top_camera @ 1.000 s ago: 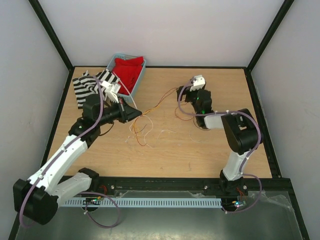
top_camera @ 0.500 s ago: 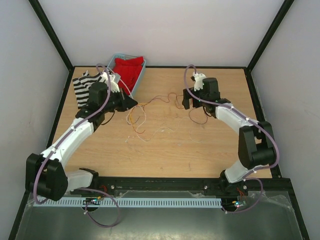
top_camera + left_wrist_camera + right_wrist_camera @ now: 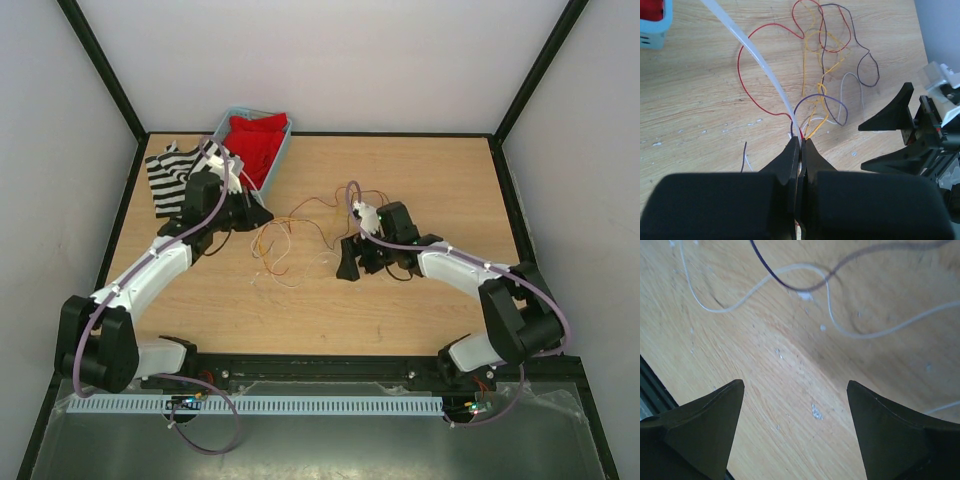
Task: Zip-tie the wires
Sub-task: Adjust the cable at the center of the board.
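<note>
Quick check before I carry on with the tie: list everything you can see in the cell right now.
wires: one loose bunch; red, orange, dark purple and pale strands; looping on the table's middle, between the grippers
zip tie: one; translucent whitish; runs from the left gripper's tips toward the basket
basket: one; light blue; far edge, left of centre
red cloth: one; red; inside the basket
striped cloth: one; black and white; far left corner, beside the basket
table: one; light wood
left gripper: black; shut, with the zip tie and wire ends running into its tips
right gripper: black; open, holding nothing, over bare wood near pale strands
</note>
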You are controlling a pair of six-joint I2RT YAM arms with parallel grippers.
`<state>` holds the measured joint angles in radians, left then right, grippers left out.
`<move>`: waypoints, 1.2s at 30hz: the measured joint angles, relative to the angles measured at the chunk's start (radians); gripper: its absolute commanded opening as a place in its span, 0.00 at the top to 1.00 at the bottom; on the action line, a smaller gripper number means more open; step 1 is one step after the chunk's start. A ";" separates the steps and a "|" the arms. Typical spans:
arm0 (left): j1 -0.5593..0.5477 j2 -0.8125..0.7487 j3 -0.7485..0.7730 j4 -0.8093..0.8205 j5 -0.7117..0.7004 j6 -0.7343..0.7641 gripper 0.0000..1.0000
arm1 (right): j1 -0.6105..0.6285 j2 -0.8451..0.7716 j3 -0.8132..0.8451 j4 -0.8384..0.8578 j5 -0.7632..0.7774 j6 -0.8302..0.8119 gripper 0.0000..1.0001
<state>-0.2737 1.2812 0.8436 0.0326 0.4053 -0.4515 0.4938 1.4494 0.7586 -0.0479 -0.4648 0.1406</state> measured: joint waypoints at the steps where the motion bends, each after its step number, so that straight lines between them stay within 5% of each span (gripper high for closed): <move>1: 0.000 0.000 -0.006 0.002 -0.003 0.000 1.00 | 0.001 0.003 -0.020 0.005 -0.005 0.013 0.06; 12: -0.001 -0.018 -0.058 0.011 -0.014 -0.006 1.00 | -0.004 0.145 -0.002 0.100 -0.020 0.067 0.04; 36: -0.106 -0.007 -0.196 0.077 -0.073 -0.077 1.00 | -0.391 0.687 0.677 0.116 0.122 0.085 0.04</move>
<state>-0.3801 1.2739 0.6476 0.1101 0.3325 -0.5289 0.1024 2.1368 1.4353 0.0677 -0.3428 0.2253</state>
